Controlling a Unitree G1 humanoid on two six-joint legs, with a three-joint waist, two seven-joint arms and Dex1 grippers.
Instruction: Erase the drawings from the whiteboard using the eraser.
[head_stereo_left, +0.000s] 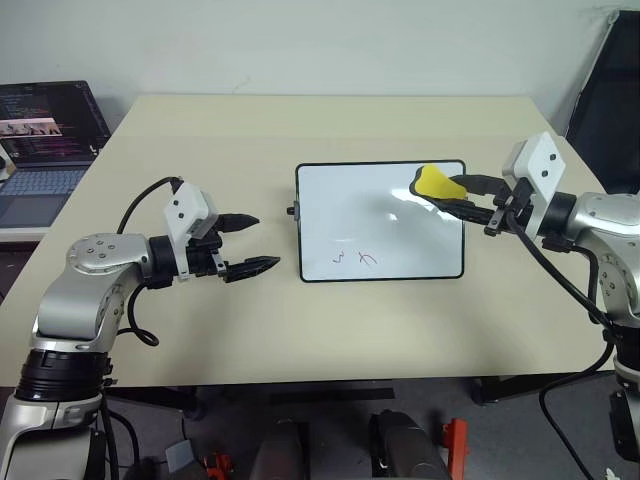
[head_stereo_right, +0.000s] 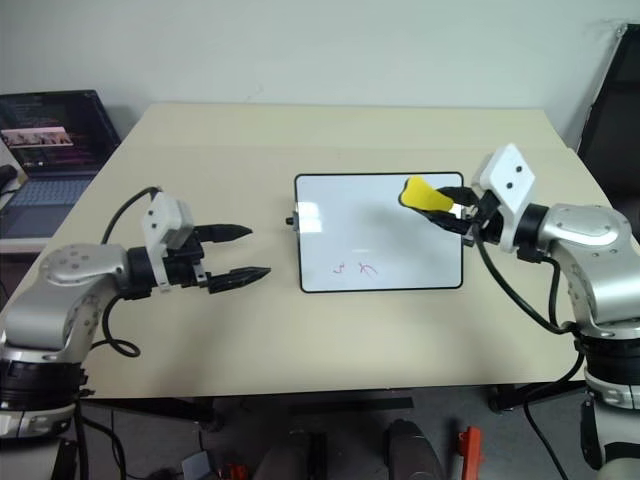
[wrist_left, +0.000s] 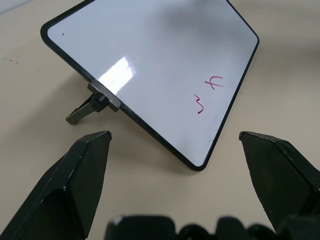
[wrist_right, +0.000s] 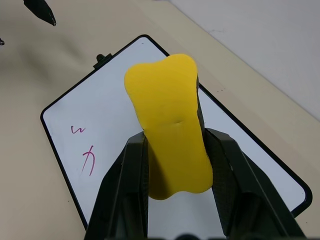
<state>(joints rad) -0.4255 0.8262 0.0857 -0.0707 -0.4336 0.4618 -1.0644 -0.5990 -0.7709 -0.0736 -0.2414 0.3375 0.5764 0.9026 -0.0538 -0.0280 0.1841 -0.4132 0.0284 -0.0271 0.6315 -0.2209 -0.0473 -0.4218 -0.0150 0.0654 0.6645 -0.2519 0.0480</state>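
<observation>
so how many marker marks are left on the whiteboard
2, both reddish, side by side near the whiteboard's near edge: a small squiggle toward the robot's left and a taller crossed stroke just right of it. The eraser may hide others.

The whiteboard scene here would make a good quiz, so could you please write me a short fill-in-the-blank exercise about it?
1. The right gripper is shut on the eraser, whose colour is ____.
2. The left gripper stands beside the whiteboard with its jaws ____.
3. The drawings on the board are in ____ ink.
4. On the side table to the robot's left stands a ____ with its screen lit.

Missing words: yellow; open; reddish; laptop
</observation>
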